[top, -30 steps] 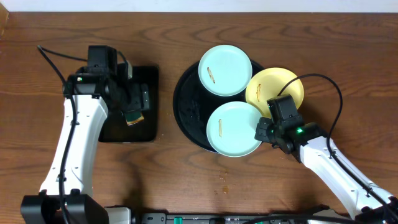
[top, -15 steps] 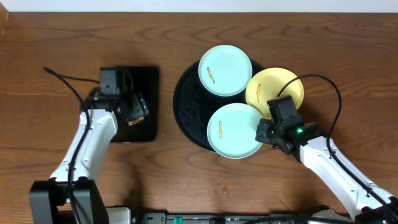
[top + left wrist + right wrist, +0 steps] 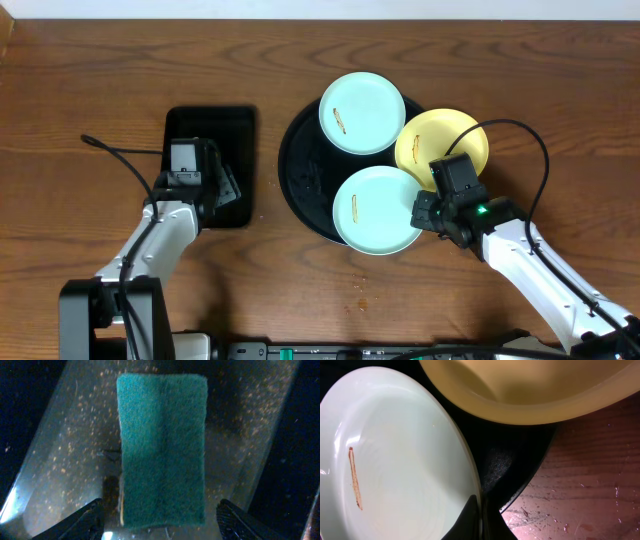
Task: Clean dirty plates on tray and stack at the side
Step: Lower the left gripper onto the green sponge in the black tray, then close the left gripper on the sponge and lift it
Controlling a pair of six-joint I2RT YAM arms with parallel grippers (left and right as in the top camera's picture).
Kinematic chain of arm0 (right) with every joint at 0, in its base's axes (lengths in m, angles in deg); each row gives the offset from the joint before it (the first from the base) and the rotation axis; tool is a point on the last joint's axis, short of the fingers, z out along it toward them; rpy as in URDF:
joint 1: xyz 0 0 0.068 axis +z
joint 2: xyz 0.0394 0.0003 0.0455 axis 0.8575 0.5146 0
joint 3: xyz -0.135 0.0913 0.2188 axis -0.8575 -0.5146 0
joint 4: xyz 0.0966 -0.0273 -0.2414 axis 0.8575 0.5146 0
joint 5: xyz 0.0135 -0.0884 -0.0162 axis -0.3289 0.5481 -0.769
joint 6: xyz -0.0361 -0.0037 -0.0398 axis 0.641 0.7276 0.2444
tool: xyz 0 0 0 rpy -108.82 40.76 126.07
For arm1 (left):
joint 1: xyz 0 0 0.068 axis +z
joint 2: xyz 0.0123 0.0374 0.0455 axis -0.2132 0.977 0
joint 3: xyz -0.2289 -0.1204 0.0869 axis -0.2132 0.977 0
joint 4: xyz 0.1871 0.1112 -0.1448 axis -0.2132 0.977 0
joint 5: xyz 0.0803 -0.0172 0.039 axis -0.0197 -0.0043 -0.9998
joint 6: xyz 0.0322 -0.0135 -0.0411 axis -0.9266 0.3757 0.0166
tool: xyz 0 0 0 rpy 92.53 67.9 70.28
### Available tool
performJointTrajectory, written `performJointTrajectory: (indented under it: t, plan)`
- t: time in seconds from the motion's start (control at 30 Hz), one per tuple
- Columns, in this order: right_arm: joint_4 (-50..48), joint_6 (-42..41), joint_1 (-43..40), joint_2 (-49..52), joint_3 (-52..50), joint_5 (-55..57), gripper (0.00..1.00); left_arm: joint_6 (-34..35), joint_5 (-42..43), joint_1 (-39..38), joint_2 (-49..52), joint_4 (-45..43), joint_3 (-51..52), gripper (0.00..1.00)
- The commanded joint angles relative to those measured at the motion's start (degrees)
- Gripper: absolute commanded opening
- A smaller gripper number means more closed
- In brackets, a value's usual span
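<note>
So the left pincer (image 3: pixel 160 516) is open, one tip on each side of the green sponge (image 3: pixel 162 445) with a bit of gap both ways, not squeezing anything yet. The sponge sits dead centre between the tips, and its long side runs straight away from the wrist, so the jaws would close across its narrow width, which looks like the easy way to grab it. It's lying on the small rectangular tray (image 3: pixel 210 122), left of the plates, so the left arm is clearly the one for it. Can't tell how high the tips are above that tray, since the wrist view only shows their ends, and from overhead the arm covers the sponge completely. Over on the right, the right pincer (image 3: pixel 481 522) is closed on the right edge of the near blue plate (image 3: pixel 375 208), which has a brown streak and sits on the near part of the round tray (image 3: pixel 298 170). The far blue plate (image 3: pixel 362 112) is streaked too. The yellow plate (image 3: pixel 445 140) hangs over the round tray's right rim, and the arm covers its near part, but I can see it's dirty. No plates on the bare table (image 3: pixel 80 70) yet.
</note>
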Motion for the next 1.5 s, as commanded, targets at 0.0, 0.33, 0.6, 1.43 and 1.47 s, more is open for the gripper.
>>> performJointTrajectory:
  t: [0.0,0.33,0.6,1.43,1.47]
  plan:
    - [0.04,0.72,0.46,0.28,0.48,0.72,0.01,0.74,-0.55,0.24,2.16,-1.62,0.15,0.72]
    - [0.37,0.72,0.46,0.28,0.48,0.74,0.01,0.72,-0.55,0.26,8.07,-4.02,0.13,0.10]
    - [0.37,0.70,0.46,0.28,0.48,0.74,0.01,-1.01,-1.07,0.31,2.34,-1.88,-0.02,0.70]
    - [1.42,0.72,0.46,0.26,0.48,0.70,0.08,-1.03,-7.78,0.31,11.21,-17.97,-0.02,0.57]
    - [1.97,0.76,0.46,0.26,0.48,0.72,0.12,-1.01,-7.78,0.31,10.01,-16.68,-0.02,0.66]
